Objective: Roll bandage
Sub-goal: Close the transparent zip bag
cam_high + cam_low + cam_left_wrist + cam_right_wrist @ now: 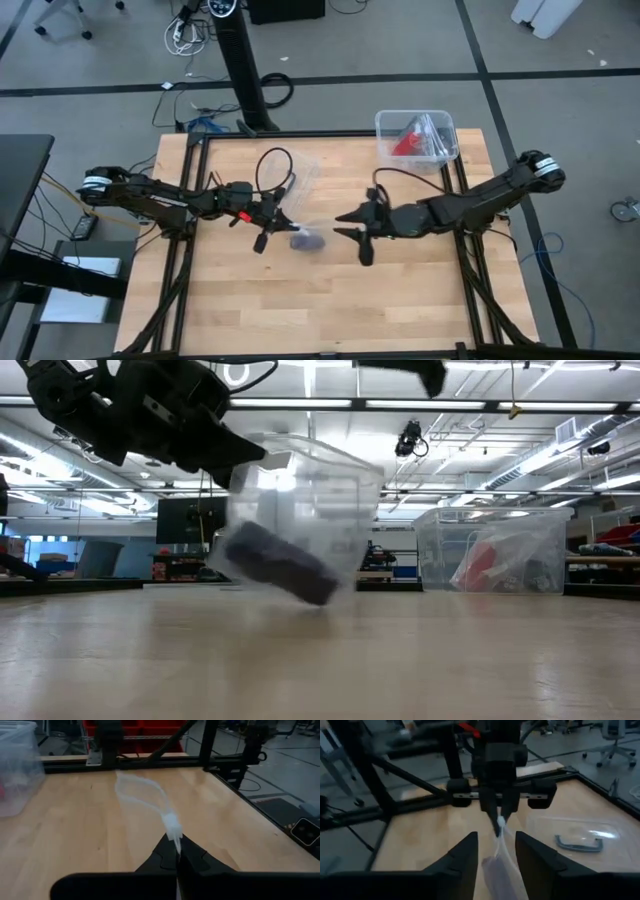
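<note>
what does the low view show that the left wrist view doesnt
Only the low view shows the rolled dark navy-blue bandage inside the hanging clear plastic bag, off the wooden table, plus the red item in the clear plastic bin at full width.

Only the left wrist view shows the left gripper shut on a twisted corner of the bag, with the table's far edge and black frame.

Both show the bag and the wooden tabletop.

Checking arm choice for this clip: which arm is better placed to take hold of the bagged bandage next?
Right, probably. The left tool is shut on the clear plastic bag, dangling the rolled dark navy-blue bandage inside. The right tool is moving, part open, beside it, free to grip.
</note>
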Available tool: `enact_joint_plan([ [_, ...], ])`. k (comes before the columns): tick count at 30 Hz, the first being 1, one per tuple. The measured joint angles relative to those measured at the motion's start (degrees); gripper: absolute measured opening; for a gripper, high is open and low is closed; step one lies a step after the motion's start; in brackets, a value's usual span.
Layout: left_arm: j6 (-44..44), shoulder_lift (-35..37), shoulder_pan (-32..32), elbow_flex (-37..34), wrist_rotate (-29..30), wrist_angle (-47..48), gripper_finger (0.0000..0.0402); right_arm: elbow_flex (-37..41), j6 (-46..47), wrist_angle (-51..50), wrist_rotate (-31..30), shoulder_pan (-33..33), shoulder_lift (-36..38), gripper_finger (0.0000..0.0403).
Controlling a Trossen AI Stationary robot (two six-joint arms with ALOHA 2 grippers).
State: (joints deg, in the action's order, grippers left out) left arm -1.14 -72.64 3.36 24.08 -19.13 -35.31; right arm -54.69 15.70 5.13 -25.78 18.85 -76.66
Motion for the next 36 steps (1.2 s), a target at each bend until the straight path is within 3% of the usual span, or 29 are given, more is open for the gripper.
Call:
enact_joint_plan([
  [3, -0.15, 0.00, 0.00, 0.00, 0.81, 0.47, 0.0000, -5.18, -2.42, -4.83, 4.06, -2.42, -4.94, 0.0110],
  [9, -3.11, 0.00, -0.06, 0.00, 1.36, 3.57, 0.0000, -19.68, -6.83, -18.10, 13.01, -6.21, -14.66, 0.0018],
  [11, -4.08, 0.00, -0.09, 0.02, 2.32, 4.31, 0.0000, -24.53, -7.10, -23.01, 14.58, -7.37, -17.86, 0.0008],
  [18, -6.39, 0.00, -0.11, 0.09, 6.42, 7.23, 0.0000, -39.06, -5.46, -36.82, 18.17, -11.23, -28.74, 0.0061],
  [23, -7.52, 0.01, -0.11, 0.11, 8.24, 7.97, 0.0000, -46.34, -5.89, -41.45, 18.48, -12.31, -34.23, 0.0098],
  [28, -7.54, 0.02, -0.11, 0.13, 8.77, 7.97, 0.0000, -49.35, -8.24, -42.40, 18.40, -12.37, -37.50, 0.0117],
  [36, -7.44, 0.01, -0.13, 0.13, 9.00, 7.87, 0.0000, -49.40, -8.87, -42.62, 17.46, -12.88, -37.64, 0.0115],
])
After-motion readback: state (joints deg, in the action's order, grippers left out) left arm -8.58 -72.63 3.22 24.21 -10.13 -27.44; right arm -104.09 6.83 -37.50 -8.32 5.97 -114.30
